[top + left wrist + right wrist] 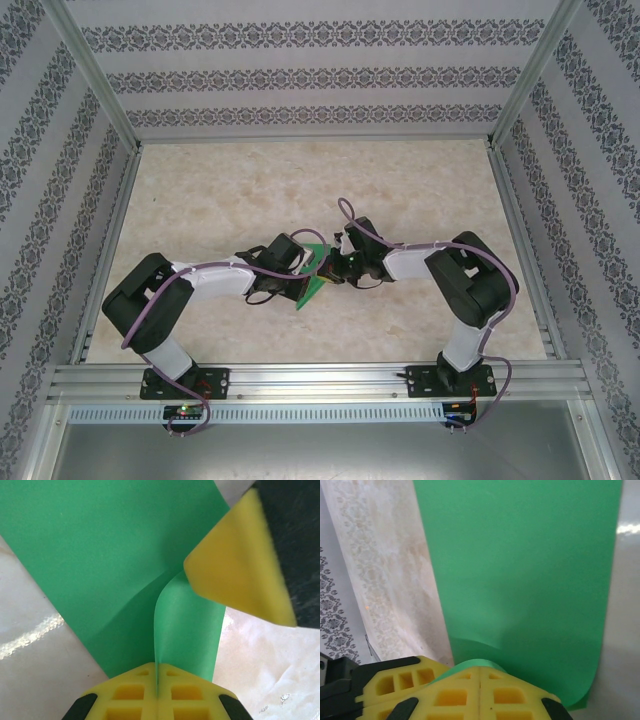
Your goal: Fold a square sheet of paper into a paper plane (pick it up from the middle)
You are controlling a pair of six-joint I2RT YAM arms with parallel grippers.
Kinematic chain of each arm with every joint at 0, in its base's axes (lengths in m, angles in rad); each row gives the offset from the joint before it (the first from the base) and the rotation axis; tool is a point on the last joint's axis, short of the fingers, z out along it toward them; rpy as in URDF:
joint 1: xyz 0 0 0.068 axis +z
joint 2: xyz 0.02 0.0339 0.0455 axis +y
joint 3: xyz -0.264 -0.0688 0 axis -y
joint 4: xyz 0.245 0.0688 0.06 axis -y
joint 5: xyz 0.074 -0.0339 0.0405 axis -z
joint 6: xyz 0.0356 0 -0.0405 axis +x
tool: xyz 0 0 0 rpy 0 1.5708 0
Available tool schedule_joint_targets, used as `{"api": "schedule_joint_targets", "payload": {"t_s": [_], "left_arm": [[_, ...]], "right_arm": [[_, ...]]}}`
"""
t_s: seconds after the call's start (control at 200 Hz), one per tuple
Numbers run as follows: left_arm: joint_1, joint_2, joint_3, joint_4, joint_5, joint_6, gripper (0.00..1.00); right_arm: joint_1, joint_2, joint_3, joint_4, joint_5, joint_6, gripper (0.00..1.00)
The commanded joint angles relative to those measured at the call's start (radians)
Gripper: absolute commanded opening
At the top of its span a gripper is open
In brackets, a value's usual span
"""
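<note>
While both arms meet over the middle of the table (pixel 260 180), the square sheet of paper (pixel 317 282) sits between them, buckled and resting on the surface. One pinched ridge is clamped in the left gripper (pixel 158 677) and the right gripper (pixel 480 674) is shut and empty, its tips against the fold. This is probably a hold with one hand and a press with the other for creasing.

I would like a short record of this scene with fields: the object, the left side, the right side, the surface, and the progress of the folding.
object: green sheet of paper, held by the left gripper on the table, bent, not lying flat
left: left gripper shut on a curled-up part of the sheet
right: right gripper shut and empty, its tips against the fold of the sheet, close to the left one
surface: pale marbled table
progress: no pointed plane shape yet; one soft bend runs towards the left gripper
</note>
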State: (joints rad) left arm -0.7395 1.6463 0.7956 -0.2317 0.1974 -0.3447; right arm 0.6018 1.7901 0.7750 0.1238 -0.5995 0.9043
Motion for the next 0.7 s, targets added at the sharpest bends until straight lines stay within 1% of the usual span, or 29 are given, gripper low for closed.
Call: {"api": "schedule_joint_targets", "payload": {"t_s": [0.0, 0.11, 0.19, 0.26, 0.365, 0.525, 0.599, 0.694], "left_arm": [[0.010, 0.030, 0.011, -0.039, -0.003, 0.023, 0.00], [0.011, 0.036, 0.014, -0.039, 0.000, 0.026, 0.00], [0.010, 0.042, 0.013, -0.040, 0.006, 0.031, 0.00], [0.011, 0.043, 0.012, -0.046, 0.004, 0.032, 0.00], [0.011, 0.038, 0.006, -0.049, 0.001, 0.033, 0.00], [0.011, 0.037, 0.013, -0.059, -0.003, 0.031, 0.00], [0.011, 0.034, 0.013, -0.057, 0.001, 0.029, 0.00], [0.010, 0.032, 0.013, -0.057, -0.003, 0.029, 0.00]], "right_arm": [[0.003, 0.010, -0.007, -0.003, 0.018, -0.025, 0.00], [-0.005, 0.045, -0.007, -0.024, 0.038, -0.064, 0.01], [-0.011, 0.092, 0.001, 0.001, 0.006, -0.077, 0.02], [-0.013, 0.113, 0.009, -0.020, 0.009, -0.085, 0.01], [-0.024, 0.073, -0.020, 0.004, 0.005, -0.072, 0.02], [-0.056, -0.044, -0.032, -0.036, 0.010, -0.073, 0.04], [-0.074, -0.052, -0.009, -0.086, 0.017, -0.095, 0.03], [-0.083, -0.032, 0.015, -0.084, 0.004, -0.095, 0.03]]}}
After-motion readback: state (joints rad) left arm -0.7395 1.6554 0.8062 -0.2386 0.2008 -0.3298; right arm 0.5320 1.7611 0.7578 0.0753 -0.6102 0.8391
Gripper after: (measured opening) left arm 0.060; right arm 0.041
